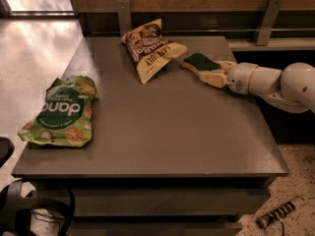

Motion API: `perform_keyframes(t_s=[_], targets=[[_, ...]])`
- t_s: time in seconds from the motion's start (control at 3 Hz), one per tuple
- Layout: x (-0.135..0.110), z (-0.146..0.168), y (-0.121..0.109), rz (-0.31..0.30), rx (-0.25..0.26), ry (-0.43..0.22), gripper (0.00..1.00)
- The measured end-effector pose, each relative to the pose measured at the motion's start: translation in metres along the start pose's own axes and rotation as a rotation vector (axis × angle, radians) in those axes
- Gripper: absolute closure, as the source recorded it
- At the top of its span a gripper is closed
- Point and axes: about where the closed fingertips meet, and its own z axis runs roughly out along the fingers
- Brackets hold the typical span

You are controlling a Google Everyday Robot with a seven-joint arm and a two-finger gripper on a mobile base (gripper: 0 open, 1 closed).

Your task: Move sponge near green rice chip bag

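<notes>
The sponge (200, 61), dark green top over a pale yellow body, is at the back right of the table, just right of the brown and yellow chip bag. My gripper (212, 71) reaches in from the right edge on a white arm, and its pale fingers (210, 77) are shut on the sponge's right end, low at the table surface. The green rice chip bag (61, 111), light green with a dark round label, lies flat at the table's left edge, far from the sponge.
A brown and yellow chip bag (150, 48) lies at the back centre, close to the sponge's left. The grey table (167, 132) has a wall and metal brackets behind it. Cables and dark gear lie on the floor at bottom left and bottom right.
</notes>
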Motion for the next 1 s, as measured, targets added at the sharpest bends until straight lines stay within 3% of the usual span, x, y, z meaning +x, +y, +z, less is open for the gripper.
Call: perform_keyframes(t_s=[0.33, 1.0], targets=[[-0.002, 0.001, 0.001, -0.001, -0.005, 0.001, 1.0], [-0.032, -0.026, -0.006, -0.043, -0.008, 0.032, 1.0]])
